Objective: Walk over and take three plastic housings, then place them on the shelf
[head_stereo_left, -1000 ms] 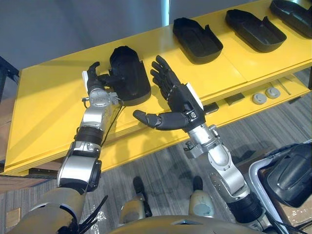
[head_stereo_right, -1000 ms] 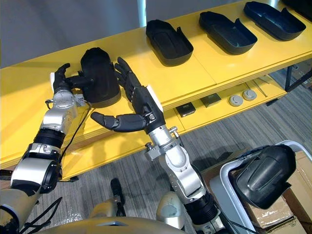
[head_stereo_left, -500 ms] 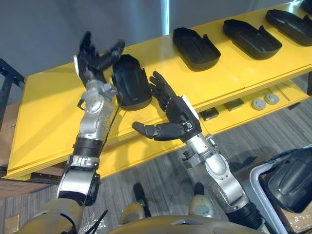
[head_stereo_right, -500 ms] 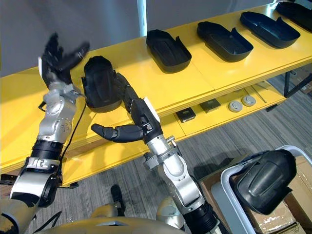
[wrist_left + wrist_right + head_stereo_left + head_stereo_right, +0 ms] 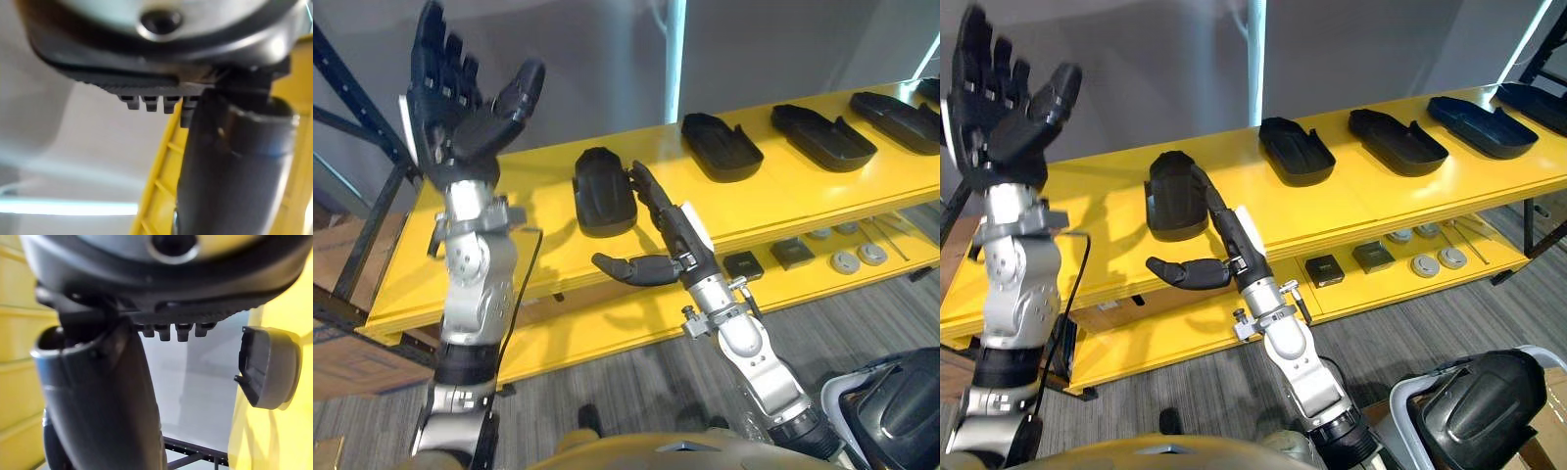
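Left hand: the left hand [image 5: 460,103] is raised high above the left end of the yellow shelf [image 5: 548,201]. Its fingers are spread and straight, it holds nothing, and it is well apart from every housing.

Leftmost housing: the leftmost housing [image 5: 603,191] is a dark plastic shell. It lies on the shelf's top board, left of the middle and between the back and front edges, with its long axis running back to front.

Handling: it looks like a thin, rigid moulding, so probably light and stiff. The smooth sides are likely to slip under straight fingers, and a hard squeeze could flex the walls.

Where to hold: the best hold looks to be across the narrow width, thumb on one long wall and fingers on the other, near mid-length so it does not tip.

Right hand: the right hand [image 5: 677,235] is open. Its fingers are held straight in the air above the board, higher than the housing and not touching it. The thumb sticks out leftward past the shelf's front edge, in front of the housing and gripping nothing.

Housing to hand: the housing is below and to the left of the right fingers. It rests on the board, not in the hand.

Other housings: a second housing [image 5: 722,147], a third housing, a fourth housing [image 5: 822,124] and a fifth housing [image 5: 901,108] are spaced along the board toward the right end, each open side up.

Low right: another dark shell [image 5: 1474,411] sits by the robot's right side, off the shelf.
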